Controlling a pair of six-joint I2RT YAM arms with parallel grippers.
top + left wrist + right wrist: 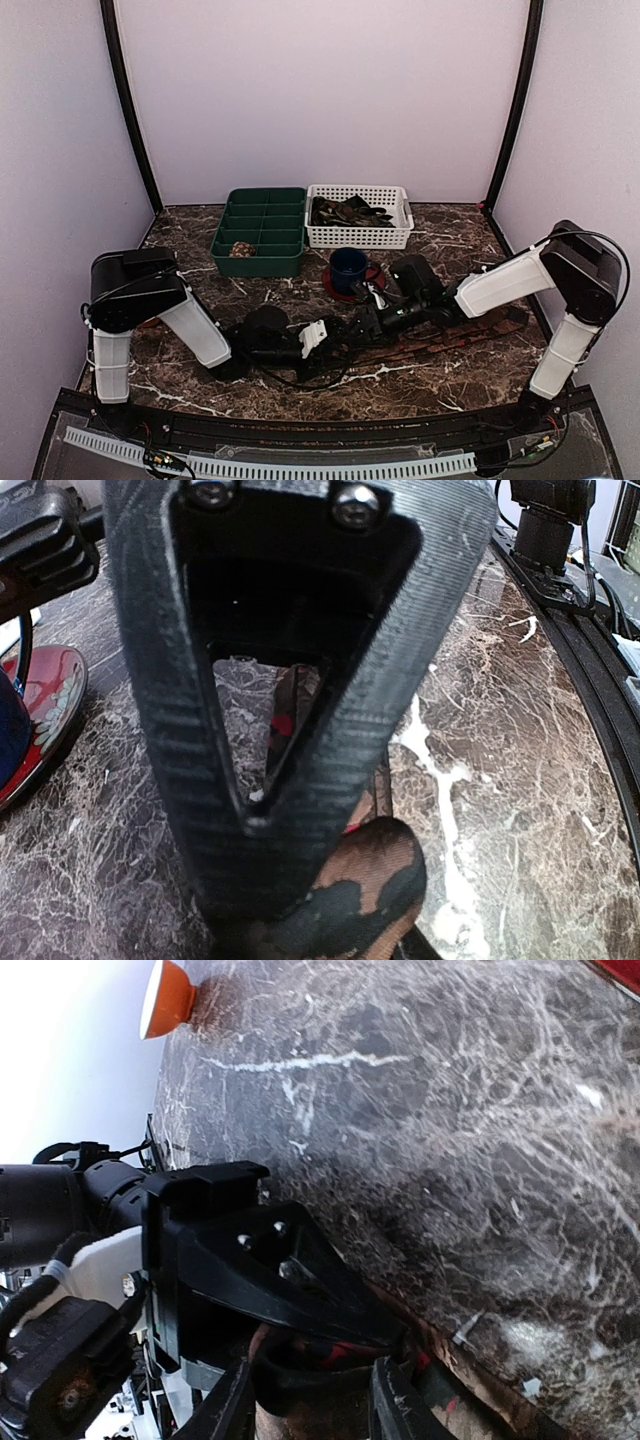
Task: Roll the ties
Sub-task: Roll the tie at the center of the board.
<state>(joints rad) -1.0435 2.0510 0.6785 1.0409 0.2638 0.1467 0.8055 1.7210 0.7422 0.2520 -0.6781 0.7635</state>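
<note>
Top external shows tie (460, 337) on veined marble table (200, 235) — pale walls (320, 90)

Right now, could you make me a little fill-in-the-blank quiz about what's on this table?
The rolled tie sits in a compartment of the ____ tray. The blue mug stands on a ____ saucer. Dark ties lie heaped in the ____ basket.
Missing words: green, red, white.
</note>
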